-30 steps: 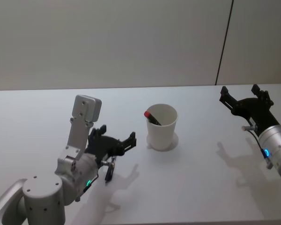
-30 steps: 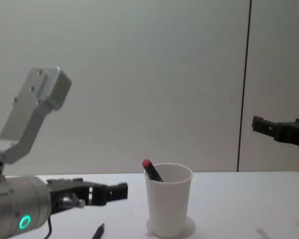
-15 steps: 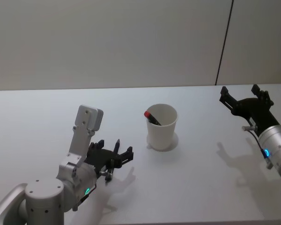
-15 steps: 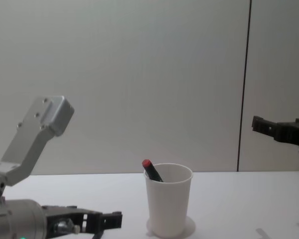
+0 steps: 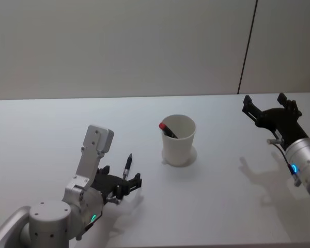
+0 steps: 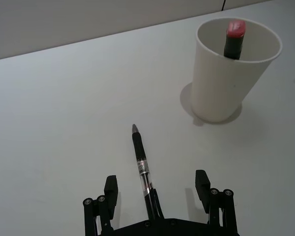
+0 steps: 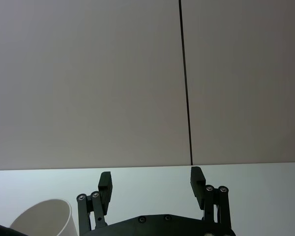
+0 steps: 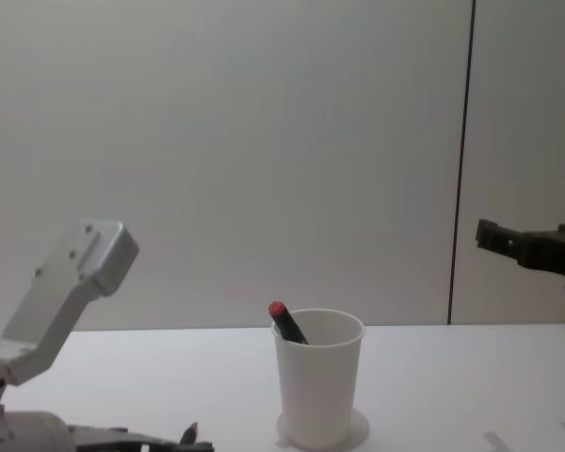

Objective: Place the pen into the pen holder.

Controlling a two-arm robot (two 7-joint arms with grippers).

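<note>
Pickup looks like the step right now. On the left, the robot's left gripper (image 5: 121,181) sits low over the flat white table (image 5: 222,206). Its two black fingers are spread wide apart and hold nothing. The thin black pen with a clear middle (image 6: 140,162) lies flat on the table. Its back end runs between those two fingers, and as far as I can see it touches neither one.

Next comes the tall white paper cup (image 5: 179,139), which is the pen holder. It stands upright. The pen is at about 8 o'clock from it, a little way off. A black marker with a red cap (image 5: 166,128) already leans inside the cup, near the 10 o'clock side of the rim.

Far off, at about 3 o'clock from the cup, the right gripper (image 5: 265,103) hangs in the air. Its fingers are wide apart and empty too.

I think the next move is to squeeze the left fingers onto the pen. Then the arm must lift it, tip it upright and carry it over the cup without bumping the marker.
</note>
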